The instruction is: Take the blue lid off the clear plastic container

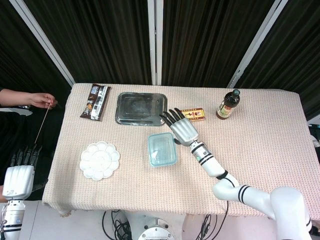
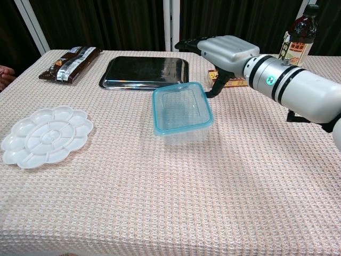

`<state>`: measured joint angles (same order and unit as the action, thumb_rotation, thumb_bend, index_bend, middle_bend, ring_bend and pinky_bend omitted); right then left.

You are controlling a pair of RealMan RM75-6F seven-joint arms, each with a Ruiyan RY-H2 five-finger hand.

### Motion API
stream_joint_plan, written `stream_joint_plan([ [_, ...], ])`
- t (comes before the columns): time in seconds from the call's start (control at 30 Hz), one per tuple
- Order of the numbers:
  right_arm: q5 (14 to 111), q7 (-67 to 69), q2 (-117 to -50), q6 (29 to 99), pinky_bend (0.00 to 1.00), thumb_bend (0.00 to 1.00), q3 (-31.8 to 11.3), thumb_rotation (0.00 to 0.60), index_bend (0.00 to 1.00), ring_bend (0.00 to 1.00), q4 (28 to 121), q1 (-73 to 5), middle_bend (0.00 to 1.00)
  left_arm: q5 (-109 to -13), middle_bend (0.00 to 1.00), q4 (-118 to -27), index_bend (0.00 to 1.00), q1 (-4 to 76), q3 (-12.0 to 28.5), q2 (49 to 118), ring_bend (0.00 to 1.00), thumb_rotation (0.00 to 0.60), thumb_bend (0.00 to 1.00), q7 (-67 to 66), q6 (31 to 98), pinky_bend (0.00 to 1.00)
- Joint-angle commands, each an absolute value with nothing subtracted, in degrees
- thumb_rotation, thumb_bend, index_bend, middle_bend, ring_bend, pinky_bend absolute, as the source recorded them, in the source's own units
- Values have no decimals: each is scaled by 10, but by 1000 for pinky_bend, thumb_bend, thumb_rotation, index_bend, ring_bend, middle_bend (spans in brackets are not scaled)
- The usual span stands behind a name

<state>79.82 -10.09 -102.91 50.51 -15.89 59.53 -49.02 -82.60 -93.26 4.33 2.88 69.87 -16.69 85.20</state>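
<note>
Container (image 1: 162,149) upright, long axis front-back.

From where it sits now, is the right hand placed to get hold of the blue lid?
Probably yes. The right hand hovers open at the far right corner of the blue lid, which is on the clear plastic container. Nothing lies between them; the metal tray sits behind.

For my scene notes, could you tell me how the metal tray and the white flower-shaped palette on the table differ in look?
The metal tray is rectangular, dark and shiny; the white palette is round with scalloped edges and matte. The tray is upside down, showing its flat bottom, while the palette is split into many small wells. The tray lies at the far side of the table, the palette near the front left. Both lie flat on the woven cloth and hold nothing.
</note>
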Motion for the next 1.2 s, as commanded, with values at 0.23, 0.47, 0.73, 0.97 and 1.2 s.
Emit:
stream_joint_plan([
  [0.23,821,-45,-837,496,0,200,-106,600,50,0,865,-436,170,-826,21,-925,72,42,28,701,0,600,0,-158,854,0],
  [0.47,885,27,-775,490,0,277,-76,600,85,0,964,-442,268,-835,21,-917,73,39,24,703,0,600,0,-147,862,0],
  [0.73,879,-28,-838,445,0,286,-77,600,84,0,953,-490,309,-843,21,-906,72,30,18,705,0,600,0,-130,874,0],
  [0.97,840,-74,-899,410,0,272,-84,600,83,0,911,-522,318,-843,21,-893,72,26,16,709,0,600,0,-116,875,0],
  [1.2,792,-137,-921,408,0,273,-79,600,81,0,885,-528,340,-846,22,-879,72,27,15,713,0,600,0,-101,870,0],
])
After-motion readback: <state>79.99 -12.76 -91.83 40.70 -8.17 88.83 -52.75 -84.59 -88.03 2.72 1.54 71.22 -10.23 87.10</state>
